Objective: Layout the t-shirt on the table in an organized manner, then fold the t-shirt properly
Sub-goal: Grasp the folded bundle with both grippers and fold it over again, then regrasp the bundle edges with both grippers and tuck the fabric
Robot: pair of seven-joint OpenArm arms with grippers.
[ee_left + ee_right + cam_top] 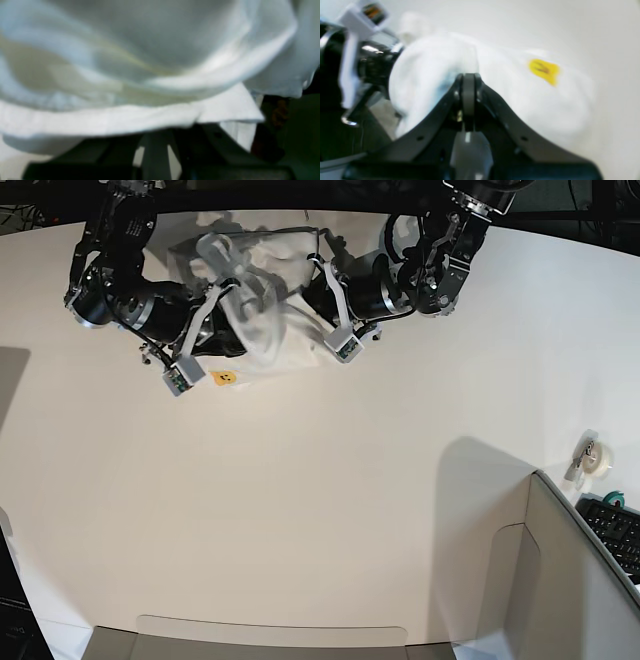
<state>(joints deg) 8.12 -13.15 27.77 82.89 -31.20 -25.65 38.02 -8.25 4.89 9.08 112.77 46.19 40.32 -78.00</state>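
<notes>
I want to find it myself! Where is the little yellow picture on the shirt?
Look at the far end of the big white table, where two robot arms bunch up a white t-shirt. Near the shirt's lower edge, beside the right gripper, sits the yellow patch: the only bright colour on the white cloth.

grey panel, keyboard, tape roll

White t-shirt, yellow print patch; white table; black claw.
</notes>
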